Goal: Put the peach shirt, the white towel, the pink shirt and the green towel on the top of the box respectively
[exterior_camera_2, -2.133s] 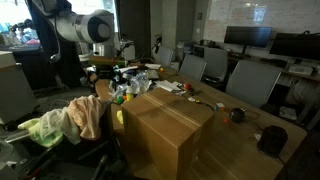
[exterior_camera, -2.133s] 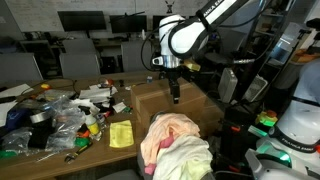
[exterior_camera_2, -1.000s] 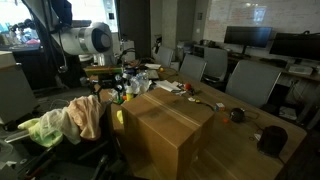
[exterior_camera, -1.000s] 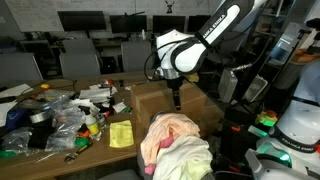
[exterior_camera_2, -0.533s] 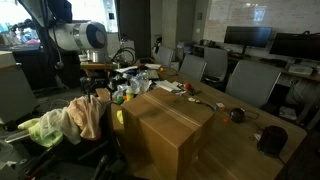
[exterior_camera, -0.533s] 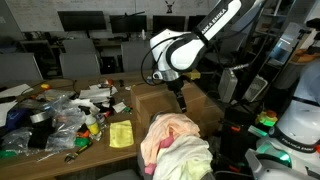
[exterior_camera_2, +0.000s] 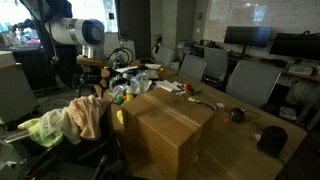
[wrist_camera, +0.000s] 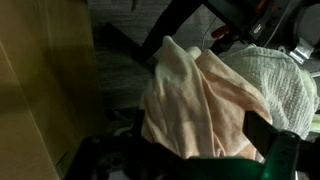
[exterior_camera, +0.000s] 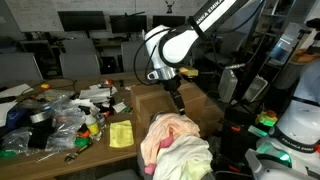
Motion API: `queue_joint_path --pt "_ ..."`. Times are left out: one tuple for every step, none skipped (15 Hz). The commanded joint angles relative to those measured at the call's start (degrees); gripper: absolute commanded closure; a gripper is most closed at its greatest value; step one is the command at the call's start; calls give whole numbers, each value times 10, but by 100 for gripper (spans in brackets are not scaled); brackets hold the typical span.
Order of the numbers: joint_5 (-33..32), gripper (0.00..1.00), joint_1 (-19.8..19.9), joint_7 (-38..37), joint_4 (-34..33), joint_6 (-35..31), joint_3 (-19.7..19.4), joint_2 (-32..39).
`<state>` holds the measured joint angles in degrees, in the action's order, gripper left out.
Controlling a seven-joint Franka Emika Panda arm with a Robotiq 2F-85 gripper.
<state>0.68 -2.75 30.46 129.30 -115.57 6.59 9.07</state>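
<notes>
Zero contact: hovers with black Robotiq gripper [exterior_camera: 180,106] spread empty, straight above soft pale orange-peach fabric shirt [wrist_camera: 190,95], long fold running between fingers.

Box [exterior_camera_2: 165,125] top closed, peach shirt [exterior_camera_2: 90,115] beside, clutter [exterior_camera: 60,115] beyond

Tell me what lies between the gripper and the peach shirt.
Nothing. The wrist view shows the peach shirt uncovered straight below; in an exterior view only air separates it from the open gripper.

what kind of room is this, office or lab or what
Probably an office or computer lab: rows of dark monitors on desks, swivel office chairs, and a long cluttered work table.
</notes>
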Motion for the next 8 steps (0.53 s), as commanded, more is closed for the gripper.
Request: queue_joint_path --pt "31 0 2 14 -13 8 4 19" --pt "31 0 1 9 -15 7 5 27" --pt "33 0 0 7 -17 8 6 32" --pt "34 0 -1 2 -16 4 7 37" --pt "34 0 -1 0 -17 2 8 42" --pt "34 0 -2 -4 -17 -5 10 48" --pt "34 0 -2 -6 -18 -5 11 54" --pt "32 0 -3 -12 -20 -9 13 59"
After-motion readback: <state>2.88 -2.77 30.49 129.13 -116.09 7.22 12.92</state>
